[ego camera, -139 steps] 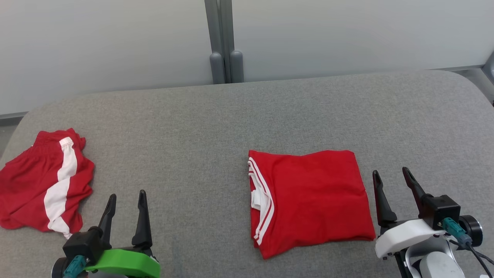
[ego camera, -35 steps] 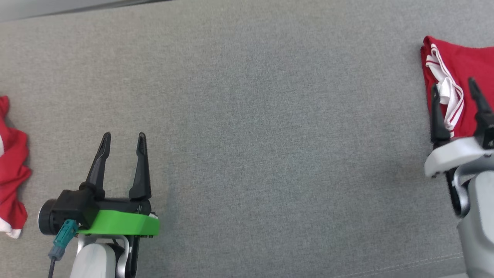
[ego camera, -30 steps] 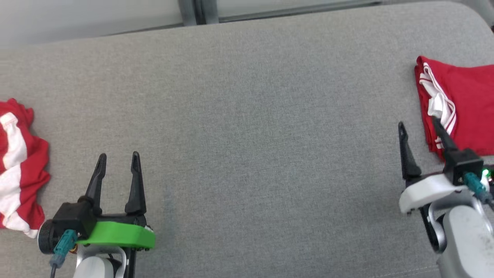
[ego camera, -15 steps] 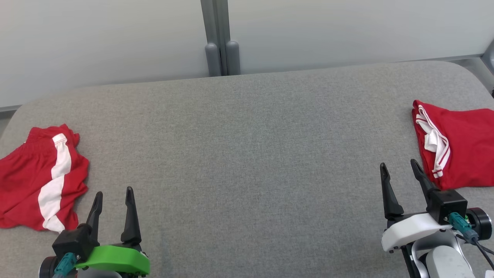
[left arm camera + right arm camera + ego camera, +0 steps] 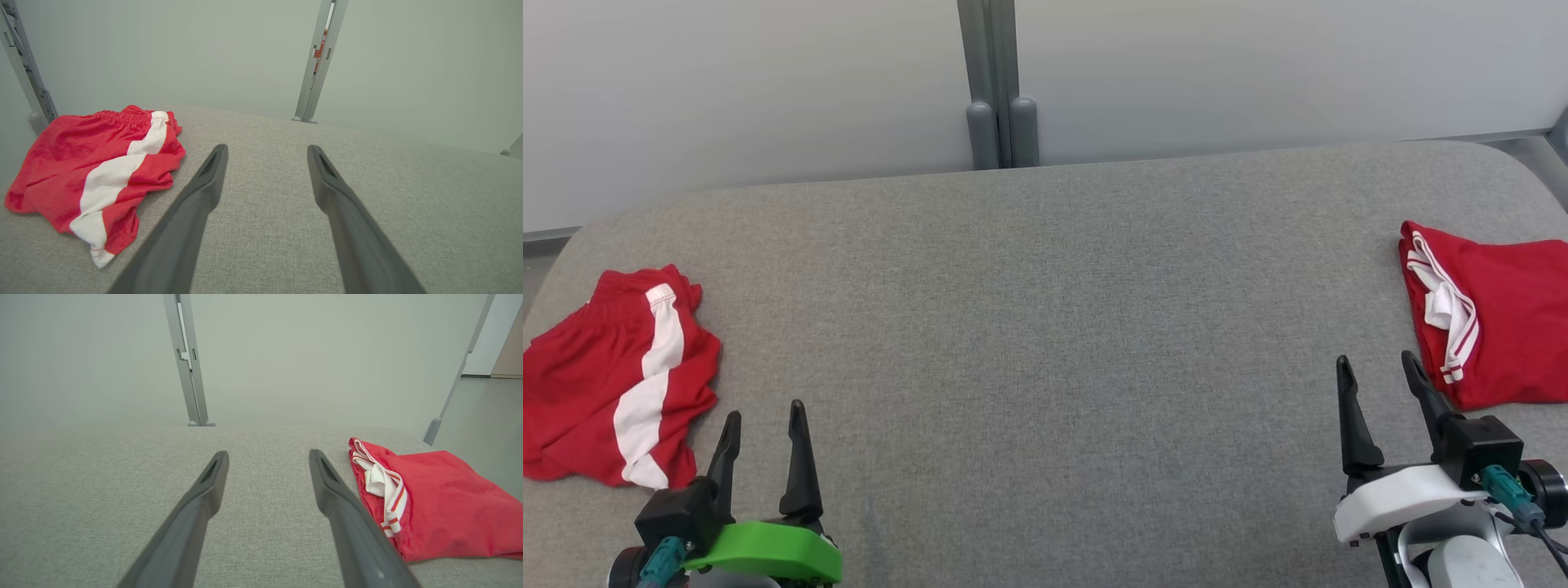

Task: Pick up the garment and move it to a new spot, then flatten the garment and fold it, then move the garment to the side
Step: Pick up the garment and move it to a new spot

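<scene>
Folded red garment with white-striped collar trim (image 5: 1503,327) lies flat at the right edge of the grey fabric-covered counter (image 5: 1045,327), collar side turned toward the middle and its far part running out of the head view. I judge that is where a finished piece belongs: squared up and off to the side, leaving the broad middle bare for work.

My right gripper (image 5: 1374,359) hovers near the front edge, just beside the garment's near corner and not touching it, jaws spread wide and holding nothing. Standing clear like that, it cannot drag the folds out of shape.

My left gripper (image 5: 765,412) hangs low by the front edge toward the left, likewise wide and empty. Near it, at the counter's left edge, a crumpled pair of red shorts with a white side stripe (image 5: 572,384) lies in a loose heap, waistband toward the back. Being unfolded, it is probably the next piece to handle. My left gripper is the nearer one, and its wide jaws suit pinching bunched cloth.
</scene>
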